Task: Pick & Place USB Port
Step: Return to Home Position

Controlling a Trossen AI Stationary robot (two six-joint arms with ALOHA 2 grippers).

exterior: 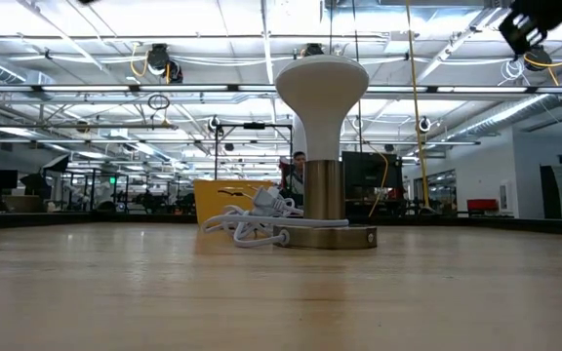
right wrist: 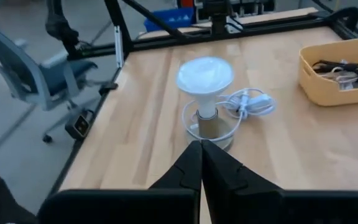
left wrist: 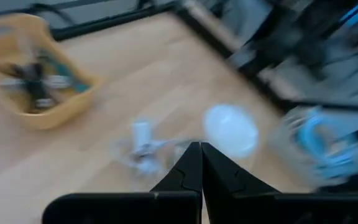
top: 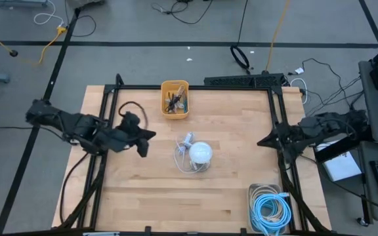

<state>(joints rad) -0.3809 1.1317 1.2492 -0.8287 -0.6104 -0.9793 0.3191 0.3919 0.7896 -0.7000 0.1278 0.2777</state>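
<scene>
A small lamp with a white mushroom head [top: 201, 153] [exterior: 322, 156] [right wrist: 205, 74] stands near the table's middle. Its white cord [top: 184, 160] [exterior: 252, 219] lies coiled around the base, and a white plug piece [top: 188, 139] [right wrist: 253, 102] [left wrist: 142, 134] lies on the wood beside it. Which thing is the USB port I cannot tell. My left gripper [top: 146, 143] [left wrist: 201, 148] is shut and empty, in the air left of the lamp. My right gripper [top: 261, 141] [right wrist: 201, 144] is shut and empty at the table's right edge, pointing at the lamp.
A yellow bin [top: 174, 98] [left wrist: 36, 81] [right wrist: 340, 78] with small dark and teal parts stands at the far middle. A clear bin of coiled blue cable [top: 270, 208] sits at the near right corner. Black frame rails [top: 104, 118] run along the table's left, far and right sides.
</scene>
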